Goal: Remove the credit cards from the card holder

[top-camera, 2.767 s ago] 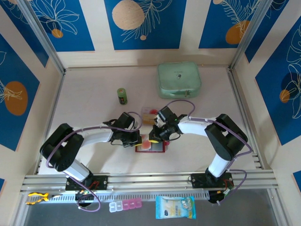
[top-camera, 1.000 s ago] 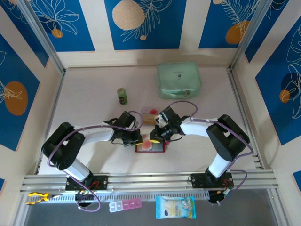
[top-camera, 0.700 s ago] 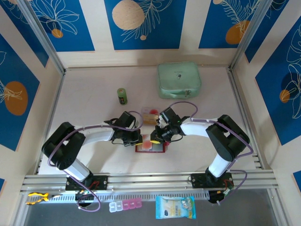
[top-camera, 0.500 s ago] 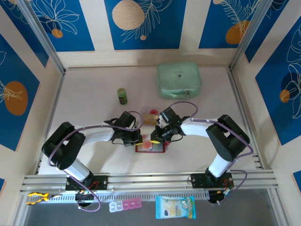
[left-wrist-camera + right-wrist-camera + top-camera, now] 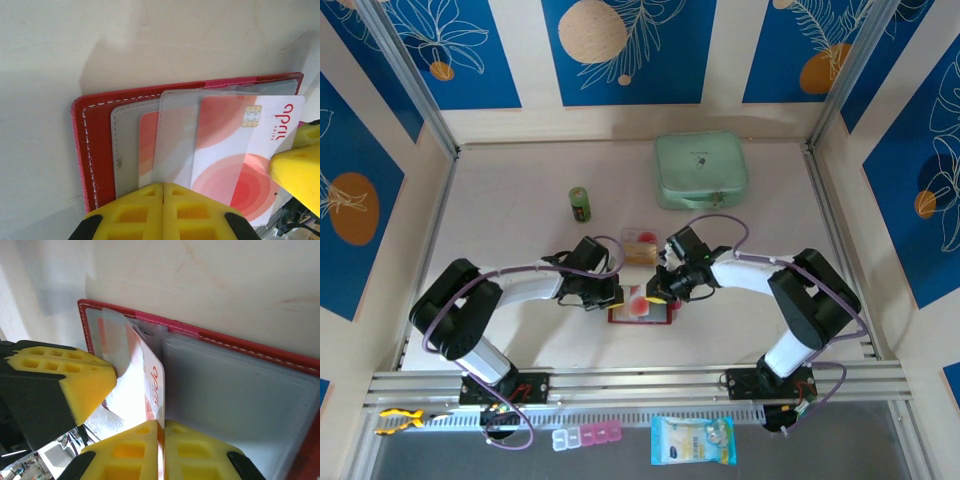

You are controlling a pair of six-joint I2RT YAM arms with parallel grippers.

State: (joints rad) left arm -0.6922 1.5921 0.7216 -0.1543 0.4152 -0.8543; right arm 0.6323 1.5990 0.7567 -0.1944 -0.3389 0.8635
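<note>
The card holder (image 5: 95, 145) lies unfolded on the surface (image 5: 510, 230), near the middle of its near side, between the two arms. The left gripper (image 5: 163, 194) has its yellow fingers pressed together at the holder's left side, pinching the edge of a clear plastic pocket leaf (image 5: 175, 135). The right gripper (image 5: 160, 434) reaches in from the right and is clamped on a white credit card (image 5: 240, 150) with red circles and a chip (its lettering runs sideways in the left wrist view). The card sits partly out of its pocket, its left part under the clear leaf, and in the right wrist view it tilts up along the holder's fold. Another reddish card (image 5: 147, 145) sits in a pocket behind. Just beyond the holder, loose cards (image 5: 640, 243) lie on the surface. Farther off are a small green cylinder (image 5: 580, 204) and a mint green case (image 5: 701, 170).
</note>
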